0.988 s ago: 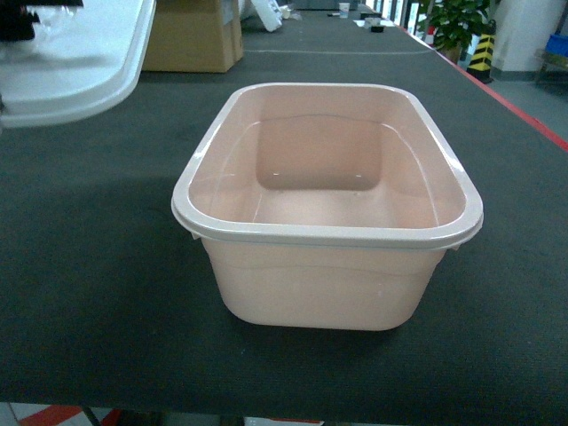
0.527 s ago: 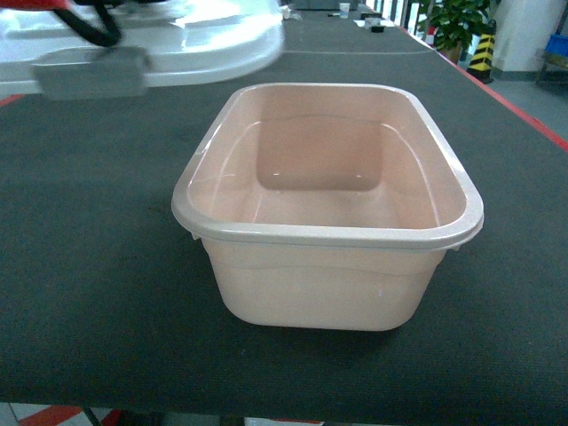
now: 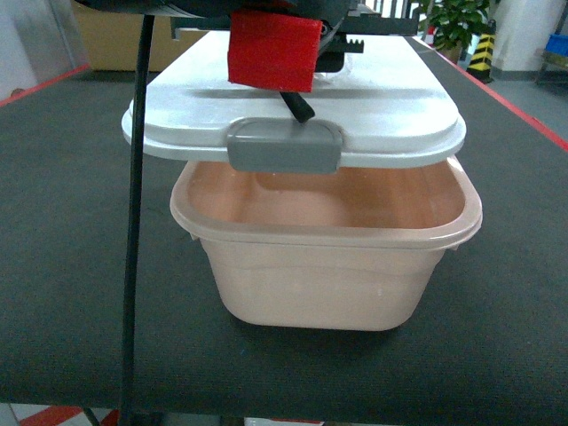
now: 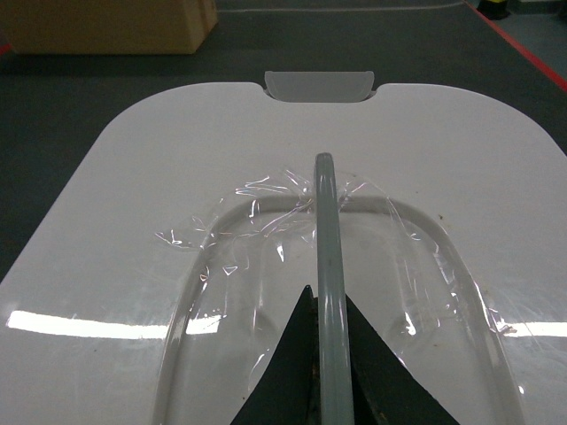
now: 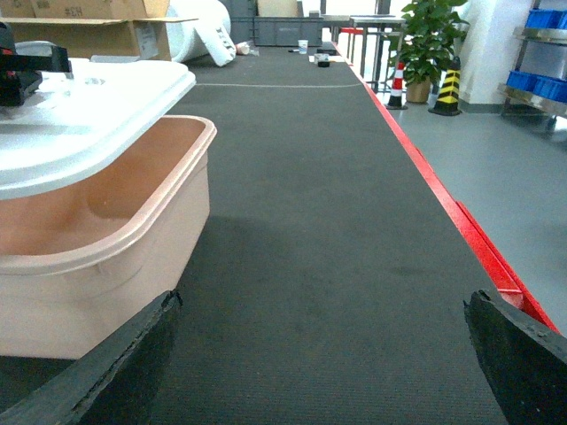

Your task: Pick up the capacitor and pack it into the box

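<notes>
Left gripper (image 4: 323, 354) is clamped on the lid's (image 3: 373, 115) grey handle bar (image 4: 324, 230), fingers (image 4: 288, 367) pinching it from both sides. The lid hangs under the gripper, just above the box (image 3: 328, 266), tilted, not seated. The latch (image 3: 284, 146) sits at the lid's edge nearest the head camera.

Right gripper (image 5: 323, 354) has its jaws spread wide and holds nothing, low over the mat (image 5: 319, 221), the box just beside it.

No capacitor visible in any view; what shows of the box interior looks bare, so closing now may be premature.

Risks, as I judge them:
- Grip is on a thin bar with loose plastic film (image 4: 266, 212) around it. The lid could pivot or slip in the jaws and come down crooked.
- Lid looks offset from the rim. If lowered like this, one corner catches and the box gets pushed along the mat, as nothing braces it.
- Latch may land on the rim instead of over it, leaving the box unlocked.
- Cable (image 3: 133, 222) hangs beside the box and could snag the lid edge.
</notes>
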You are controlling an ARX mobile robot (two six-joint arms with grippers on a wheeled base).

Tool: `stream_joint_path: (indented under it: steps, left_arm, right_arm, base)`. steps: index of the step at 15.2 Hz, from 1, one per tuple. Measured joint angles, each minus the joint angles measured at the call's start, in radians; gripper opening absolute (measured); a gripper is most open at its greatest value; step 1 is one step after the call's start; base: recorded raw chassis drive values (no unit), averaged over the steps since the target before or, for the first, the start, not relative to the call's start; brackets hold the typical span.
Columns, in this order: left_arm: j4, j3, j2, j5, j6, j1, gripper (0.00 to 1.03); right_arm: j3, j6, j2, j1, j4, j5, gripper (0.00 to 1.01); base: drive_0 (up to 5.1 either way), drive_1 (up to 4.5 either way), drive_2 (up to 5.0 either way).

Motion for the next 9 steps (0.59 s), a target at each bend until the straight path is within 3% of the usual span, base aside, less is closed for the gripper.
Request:
stream_joint_path:
  steps: [3,9]
  left_arm:
    - [0.03,0.002,0.041,0.011,-0.006,-0.019,0.02]
    - [-0.027,0.043,0.122,0.002,-0.049,-0.034,0.02]
  right_arm:
    - [0.0,0.0,0.0,0.0,0.0,0.0,0.98]
    - [0.0,0.0,0.0,0.0,0.0,0.0,0.98]
  base:
    - [0.0,0.0,0.0]
    - [0.0,0.0,0.0]
